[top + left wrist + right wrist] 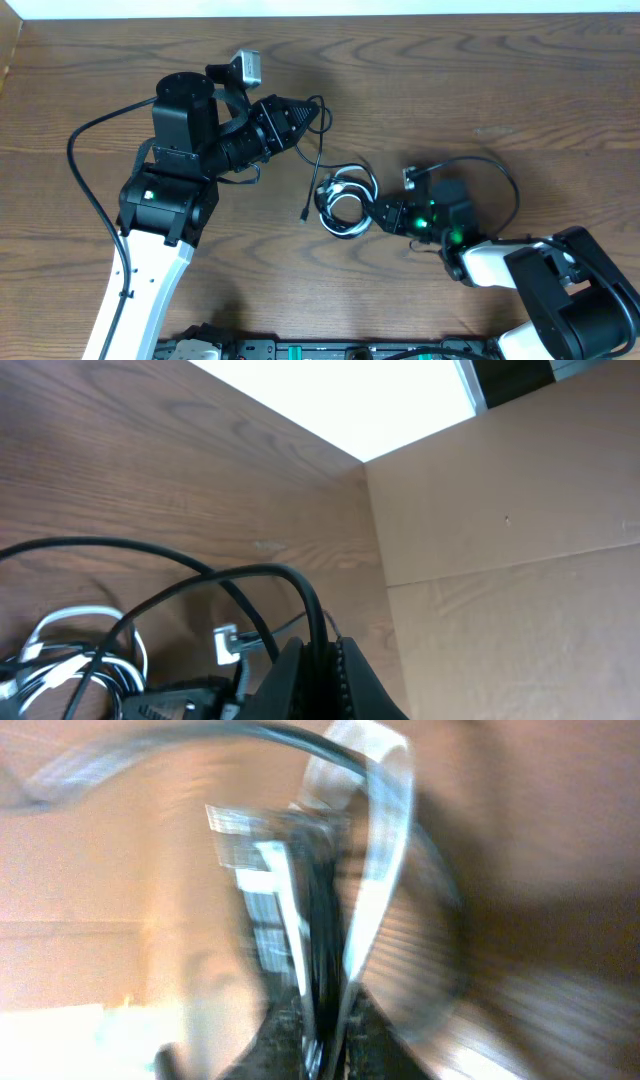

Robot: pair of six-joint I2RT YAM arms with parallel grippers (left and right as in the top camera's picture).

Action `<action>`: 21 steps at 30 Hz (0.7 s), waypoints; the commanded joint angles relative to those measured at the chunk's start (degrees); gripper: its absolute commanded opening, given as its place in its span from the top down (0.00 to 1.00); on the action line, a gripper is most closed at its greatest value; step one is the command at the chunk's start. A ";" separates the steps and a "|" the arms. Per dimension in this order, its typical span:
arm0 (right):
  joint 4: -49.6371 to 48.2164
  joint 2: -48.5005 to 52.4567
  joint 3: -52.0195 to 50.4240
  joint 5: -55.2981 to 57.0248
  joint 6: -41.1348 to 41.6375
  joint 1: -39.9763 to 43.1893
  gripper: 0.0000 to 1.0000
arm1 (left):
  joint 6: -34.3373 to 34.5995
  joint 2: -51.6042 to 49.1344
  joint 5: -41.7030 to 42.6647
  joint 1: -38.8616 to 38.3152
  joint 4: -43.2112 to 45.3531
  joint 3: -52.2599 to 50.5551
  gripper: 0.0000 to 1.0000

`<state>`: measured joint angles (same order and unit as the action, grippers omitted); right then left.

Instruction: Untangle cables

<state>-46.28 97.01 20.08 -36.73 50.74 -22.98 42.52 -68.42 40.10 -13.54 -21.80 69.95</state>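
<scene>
Cables (345,200) lie knotted mid-table, between the 2 arms. Left gripper (310,112), pressed together, pinches 1 black cord (318,160) running down toward the knot. Right gripper (383,215) is at the knot's right edge, but its own view is blurred, so I cannot tell its grip. Risk: pulling apart now could cinch the loops. Only overhead shows a plug end (303,214) lying just left of the knot.

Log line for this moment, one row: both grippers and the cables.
left gripper: shut on black cord | right gripper: at tangle edge, grip unclear, wrist view blurred | tangle: not yet undone
</scene>
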 commanded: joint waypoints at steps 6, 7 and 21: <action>-7.61 -3.80 0.07 -19.61 0.28 7.48 0.62 | -3.69 -0.15 4.59 0.35 -0.15 1.33 0.92; -7.58 -4.17 0.07 -20.06 0.28 8.39 0.62 | -3.96 -0.13 4.61 0.35 -0.33 1.33 0.93; 11.08 -4.94 0.07 -9.25 -8.00 13.44 0.57 | -7.17 -0.17 4.39 0.35 -4.22 1.33 0.93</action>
<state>-37.78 92.49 20.16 -51.72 46.94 -10.15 37.91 -68.42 43.51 -13.54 -25.15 69.95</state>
